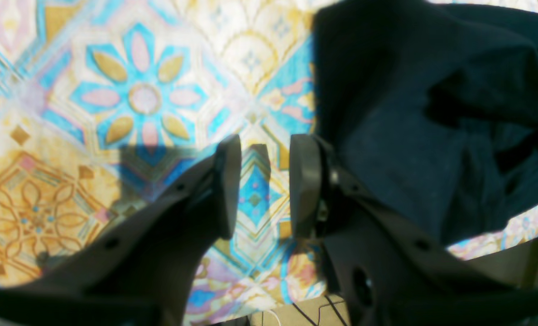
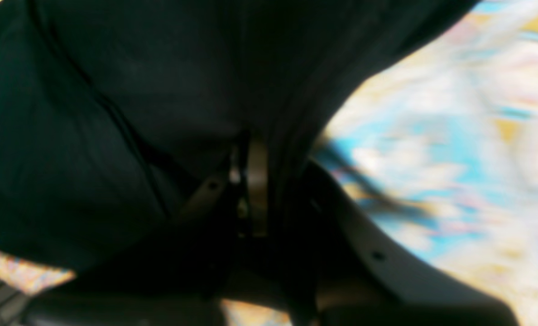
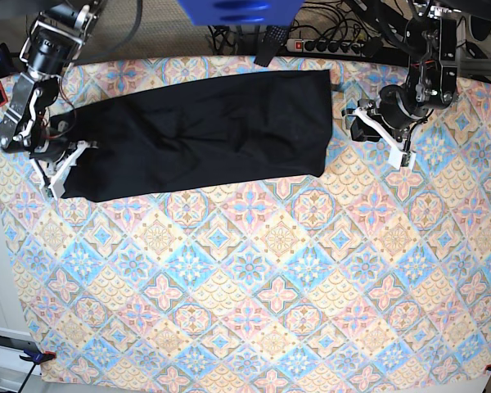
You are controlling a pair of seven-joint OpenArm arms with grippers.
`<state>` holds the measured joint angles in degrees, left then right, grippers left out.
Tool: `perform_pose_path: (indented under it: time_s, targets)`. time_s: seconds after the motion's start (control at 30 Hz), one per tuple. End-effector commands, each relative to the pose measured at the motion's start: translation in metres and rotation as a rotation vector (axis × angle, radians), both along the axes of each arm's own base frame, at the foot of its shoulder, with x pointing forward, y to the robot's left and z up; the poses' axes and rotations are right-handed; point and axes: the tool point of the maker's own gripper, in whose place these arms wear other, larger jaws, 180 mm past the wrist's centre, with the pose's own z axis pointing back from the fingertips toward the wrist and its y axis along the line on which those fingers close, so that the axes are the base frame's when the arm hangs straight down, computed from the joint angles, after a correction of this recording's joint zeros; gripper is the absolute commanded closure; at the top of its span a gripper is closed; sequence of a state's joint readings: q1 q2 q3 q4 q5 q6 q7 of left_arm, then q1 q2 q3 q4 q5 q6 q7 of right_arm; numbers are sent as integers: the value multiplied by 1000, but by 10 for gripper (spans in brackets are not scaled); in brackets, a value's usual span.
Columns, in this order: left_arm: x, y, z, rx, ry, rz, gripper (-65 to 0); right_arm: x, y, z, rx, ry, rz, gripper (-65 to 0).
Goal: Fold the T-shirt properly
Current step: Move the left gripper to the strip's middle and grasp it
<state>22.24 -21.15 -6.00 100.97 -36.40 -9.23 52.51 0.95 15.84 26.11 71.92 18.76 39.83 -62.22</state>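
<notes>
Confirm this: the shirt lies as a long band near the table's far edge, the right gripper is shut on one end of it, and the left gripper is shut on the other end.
One thing is wrong: the left gripper is open and holds nothing, its pads apart over bare tablecloth beside the shirt, as the left wrist view shows. The rest stands: the right gripper is shut on its end.

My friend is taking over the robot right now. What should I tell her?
Left claw: open, empty, over bare tablecloth, just beside the T-shirt edge.
Right claw: looks shut on the T-shirt at its other end, though that view is blurry.
T-shirt: lying flat as a long black band across the far side of the table.
Done: it looks folded lengthwise already.
Left: fold the band across into a compact shape.
</notes>
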Motion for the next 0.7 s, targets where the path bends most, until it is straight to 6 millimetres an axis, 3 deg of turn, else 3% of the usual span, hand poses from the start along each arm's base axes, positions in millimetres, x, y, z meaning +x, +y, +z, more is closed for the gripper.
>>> perform_pose_path:
  time_s: [0.0,0.1,0.3,0.43,0.5,0.67]
  targets:
    - [8,0,11,0,-44,-7,-175,16,-13,16,-27,-57,-10,-2]
    - [13,-5,16,-11,-64,-11,-175,19,-16,22,-48,-64,-6,-2]
    - [31,-35,24,-99,-109,19,-175,23,-13,29,-67,-84,16,-2]
    - [56,-66,23,-163,-126,-5,-174,6,-1,23,-91,-54,73,-2]
    - [69,-92,22,-202,-125,-45,-172,-7,7,17,-91,-38,93,-2]
    - [82,-140,16,-233,-63,-173,-170,-10,22,20,-83,-57,108,-2]
